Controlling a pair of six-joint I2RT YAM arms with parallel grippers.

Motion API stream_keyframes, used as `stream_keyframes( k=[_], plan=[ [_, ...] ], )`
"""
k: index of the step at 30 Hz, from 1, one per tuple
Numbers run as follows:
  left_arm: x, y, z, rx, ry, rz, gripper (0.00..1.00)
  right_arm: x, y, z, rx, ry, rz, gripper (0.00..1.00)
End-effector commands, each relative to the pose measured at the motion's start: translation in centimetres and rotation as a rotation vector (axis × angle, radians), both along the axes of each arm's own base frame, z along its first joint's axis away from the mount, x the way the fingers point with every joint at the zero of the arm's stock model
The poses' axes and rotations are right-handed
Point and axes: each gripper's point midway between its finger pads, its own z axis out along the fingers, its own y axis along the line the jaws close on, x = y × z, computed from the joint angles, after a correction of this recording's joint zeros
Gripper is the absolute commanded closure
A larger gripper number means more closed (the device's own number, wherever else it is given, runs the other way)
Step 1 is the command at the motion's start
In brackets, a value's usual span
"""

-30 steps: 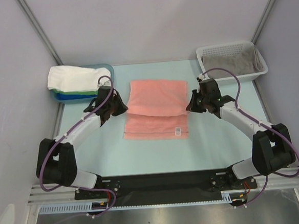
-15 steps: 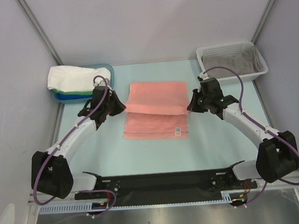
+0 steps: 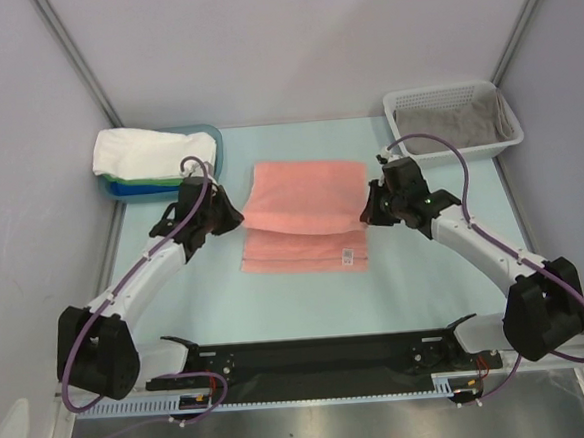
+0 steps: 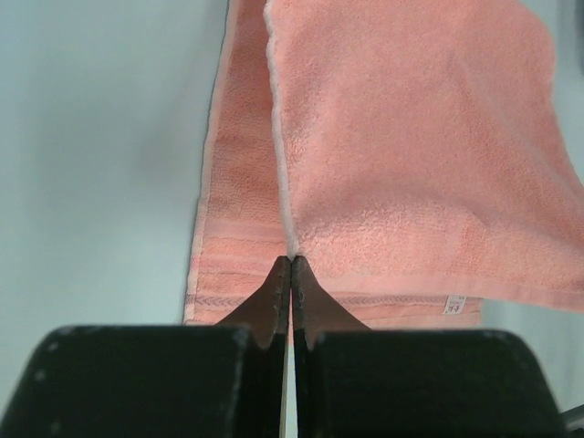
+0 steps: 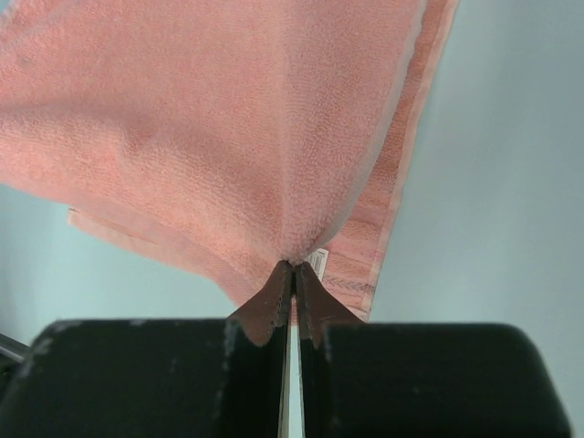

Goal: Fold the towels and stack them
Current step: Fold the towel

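Observation:
A salmon pink towel (image 3: 303, 206) lies in the middle of the table, its far half lifted and drawn over the near half. My left gripper (image 3: 238, 217) is shut on the towel's left corner (image 4: 290, 248). My right gripper (image 3: 369, 212) is shut on its right corner (image 5: 294, 254). A small white tag (image 3: 348, 254) shows on the lower layer near the front right. Folded white, green and blue towels (image 3: 152, 154) are stacked at the back left. A grey towel (image 3: 458, 127) lies in the basket.
A blue plastic tray (image 3: 212, 137) under the stack stands at the back left. A white perforated basket (image 3: 451, 98) stands at the back right. Grey walls close in the table on three sides.
Both grippers have moved toward the near edge with the towel's corners, drawing the upper layer further over the lower one.

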Motion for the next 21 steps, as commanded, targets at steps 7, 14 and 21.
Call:
stream_keyframes(
  k=[7,14,21],
  plan=[
    [0.0,-0.4,2.9,-0.039,-0.072,-0.01,1.0,0.3,-0.1,3.1,0.011,-0.064,-0.016,1.0],
    [-0.6,-0.1,2.6,-0.044,-0.069,-0.015,1.0,-0.6,-0.4,2.9,0.004,-0.06,-0.015,1.0],
    [-1.7,-0.3,0.3,-0.057,-0.03,-0.029,1.0,-2.4,0.1,0.1,-0.01,-0.003,0.003,1.0]
  ],
)
